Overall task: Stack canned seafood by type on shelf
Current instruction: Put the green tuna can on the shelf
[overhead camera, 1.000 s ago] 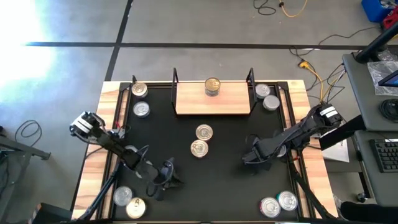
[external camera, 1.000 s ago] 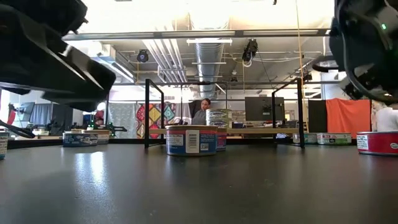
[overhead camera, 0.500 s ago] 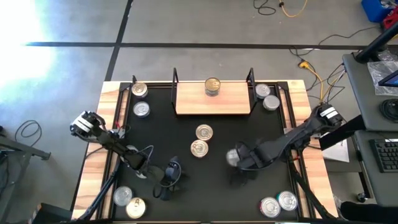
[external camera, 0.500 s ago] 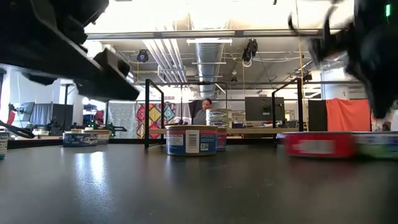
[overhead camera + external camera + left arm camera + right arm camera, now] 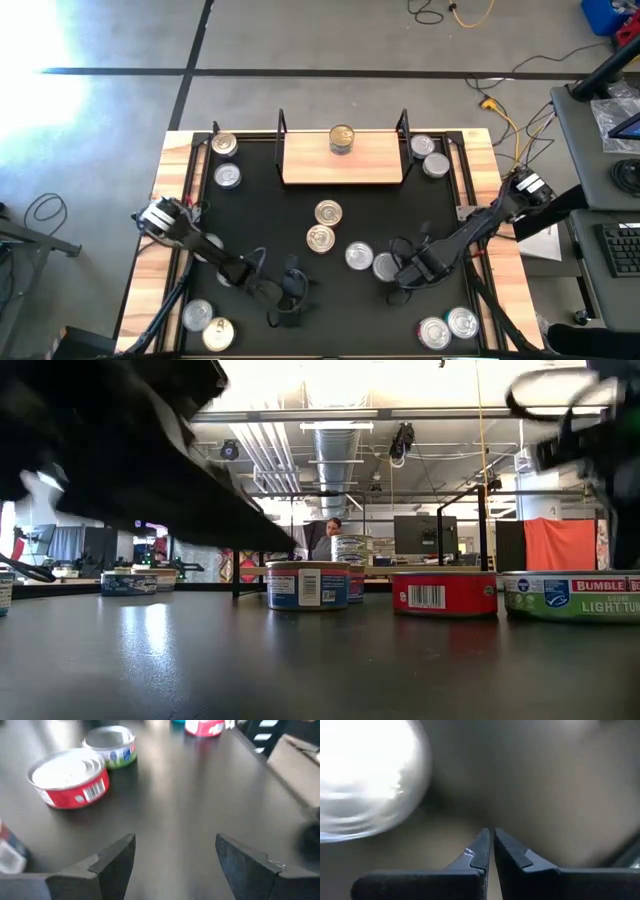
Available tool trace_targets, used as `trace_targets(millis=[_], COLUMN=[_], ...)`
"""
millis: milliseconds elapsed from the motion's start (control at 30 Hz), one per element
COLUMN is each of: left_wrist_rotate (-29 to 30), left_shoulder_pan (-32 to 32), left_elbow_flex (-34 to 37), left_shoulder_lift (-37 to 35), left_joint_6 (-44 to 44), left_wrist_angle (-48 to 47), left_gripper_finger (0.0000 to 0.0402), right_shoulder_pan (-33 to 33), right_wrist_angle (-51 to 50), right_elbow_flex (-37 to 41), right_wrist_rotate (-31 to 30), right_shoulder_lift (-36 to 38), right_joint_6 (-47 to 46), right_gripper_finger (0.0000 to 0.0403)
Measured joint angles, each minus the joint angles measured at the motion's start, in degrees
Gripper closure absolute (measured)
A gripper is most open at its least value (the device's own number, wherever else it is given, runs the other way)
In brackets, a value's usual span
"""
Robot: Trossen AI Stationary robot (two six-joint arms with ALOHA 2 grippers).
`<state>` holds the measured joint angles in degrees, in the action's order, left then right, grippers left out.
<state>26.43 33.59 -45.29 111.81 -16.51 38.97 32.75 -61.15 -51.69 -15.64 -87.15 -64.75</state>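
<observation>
Meanwhile the left gripper [image 5: 291, 297] hung wide open and empty near the table's front edge, the right gripper [image 5: 400, 272] pinched shut beside two mid-table tins [image 5: 372, 260]. Shelf [image 5: 343, 158] at the back edge held one gold-lidded tin [image 5: 341, 138]; best straddle the red can [image 5: 70, 780] squarely before closing.

Left hand [image 5: 175, 855] spread, empty — red-labelled tin [image 5: 70, 782] and green-labelled tin [image 5: 111, 750] beyond

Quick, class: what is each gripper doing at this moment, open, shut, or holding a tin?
Left gripper: open, holding nothing.
Right gripper: shut, holding nothing.
</observation>
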Motion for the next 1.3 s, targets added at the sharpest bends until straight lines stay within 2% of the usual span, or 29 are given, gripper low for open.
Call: trace_targets(millis=[100,267,400,567,767,933,1067,1133,1300], left_wrist_rotate=[0.09,-1.31,-5.8,-9.23,-10.0,-10.5,-10.74,-11.42,-18.63], left_shoulder_pan=[-0.01,-0.59,-3.4,-4.6,-4.42,-4.5,-4.52,-5.07,-8.47], left_elbow_flex=[-3.5,-4.73,-2.19,-1.85,-3.88,-3.91,-3.42,-3.08,-2.87], left_shoulder_lift=[5.68,10.5,11.76,13.66,15.72,15.59,13.03,10.83,7.65], left_joint_6=[-0.15,2.07,1.88,6.01,8.66,11.18,13.67,14.64,17.24], left_wrist_angle=[0.0,9.37,17.61,19.12,19.59,19.51,14.74,10.09,5.04], left_gripper_finger=[0.014,0.0125,0.0096,0.0068,0.0063,0.0063,0.0063,0.0063,0.0063], right_shoulder_pan=[0.52,1.8,1.88,1.73,2.56,3.26,3.39,3.39,3.37], right_wrist_angle=[12.4,40.35,40.88,41.73,58.98,70.34,70.48,70.61,70.28], right_elbow_flex=[4.02,7.09,7.1,7.16,7.15,7.07,5.88,4.58,1.09], right_wrist_rotate=[0.01,1.82,0.83,-1.31,1.34,7.6,12.69,13.33,13.3], right_shoulder_lift=[0.0,-0.08,0.31,0.41,-1.17,-6.1,-10.99,-12.92,-15.37], right_joint_6=[-0.02,11.65,14.97,14.14,18.34,20.31,17.01,16.06,18.46], right_gripper_finger=[0.0385,0.0385,0.0385,0.0385,0.0385,0.0385,0.0385,0.0385,0.0385])
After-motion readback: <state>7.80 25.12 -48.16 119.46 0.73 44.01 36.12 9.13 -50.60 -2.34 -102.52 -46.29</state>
